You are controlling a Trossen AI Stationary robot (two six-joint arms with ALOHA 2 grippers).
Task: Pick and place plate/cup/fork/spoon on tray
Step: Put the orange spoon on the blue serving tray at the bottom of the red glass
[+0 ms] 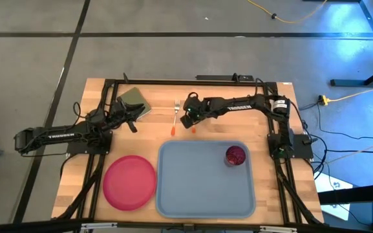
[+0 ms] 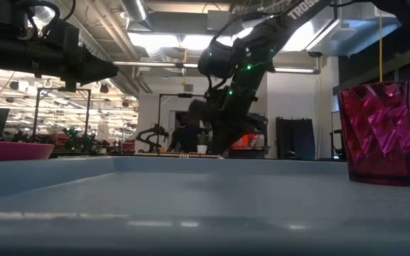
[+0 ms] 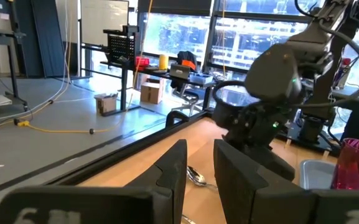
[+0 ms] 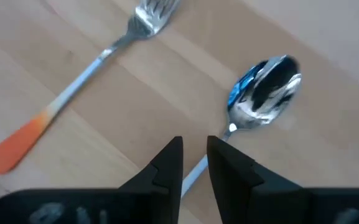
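Tray point(image 1: 199, 194): light-blue, rectangular, lay at the near middle of the wooden table point(image 1: 289, 194); its raised rim filled the foreground of the low view point(image 2: 190, 167).

Cup point(image 1: 236, 156): dark red and faceted, stood upright inside the tray, in its far right corner; seen upright at the right of the low view point(image 2: 381, 133).

Plate point(image 1: 130, 182): pink-red, lay flat on the table just beside the tray's left edge, outside it; its rim showed at the left of the low view point(image 2: 13, 150).

Fork point(image 1: 175, 116): lay on the table beyond the tray's far edge, tines away from the tray, orange handle toward it; clearly shown in the right wrist view point(image 4: 79, 84).

Spoon point(image 4: 263, 93): lay on the wood just beside the fork, bowl up and shiny, its stem running under the right gripper's fingers; mostly hidden by that gripper from above.

Right gripper point(image 1: 189, 118): reached in from the right, low over the spoon; its fingers point(image 4: 167, 165) stood close together with a narrow gap over the stem, not clamped on it as far as could be told.

Left gripper point(image 1: 133, 122): held above the table's far left, near an olive-green pad point(image 1: 133, 99); fingers point(image 3: 173, 171) slightly apart, holding nothing.
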